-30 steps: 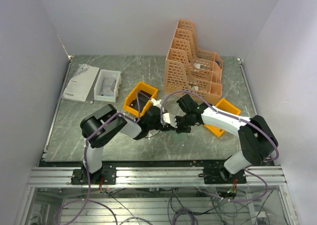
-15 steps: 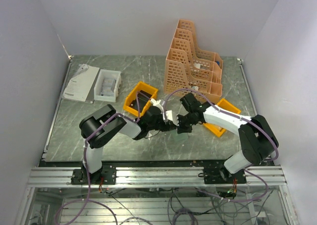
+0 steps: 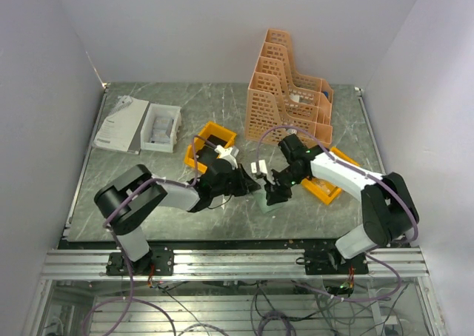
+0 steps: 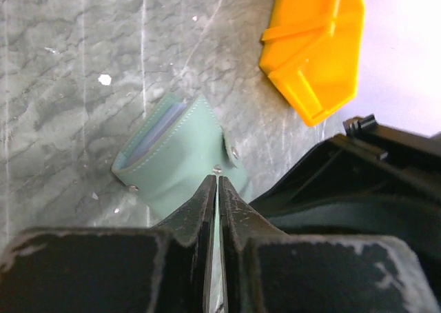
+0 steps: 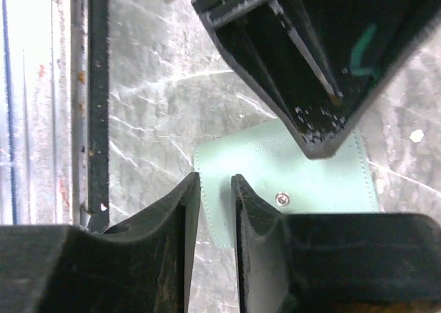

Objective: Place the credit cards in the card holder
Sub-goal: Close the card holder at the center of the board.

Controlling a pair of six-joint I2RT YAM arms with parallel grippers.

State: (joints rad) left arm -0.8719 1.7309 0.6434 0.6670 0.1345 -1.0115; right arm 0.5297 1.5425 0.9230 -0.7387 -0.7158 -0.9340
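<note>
Left gripper (image 4: 217, 180) barely apart, right gripper (image 5: 216, 183) slightly apart, both empty; the wallet (image 4: 178, 153) lies folded just beneath their tips. We see no loose card, and we judge gripping the wallet comes next.

1. The left arm (image 3: 141, 195) has swung its elbow left, drawing the left gripper (image 3: 249, 184) back left.
2. The right gripper (image 3: 276, 196) has hardly shifted.
3. Both jaws have parted slightly.
4. The card holder (image 3: 262, 201) shows more fully between them.
</note>
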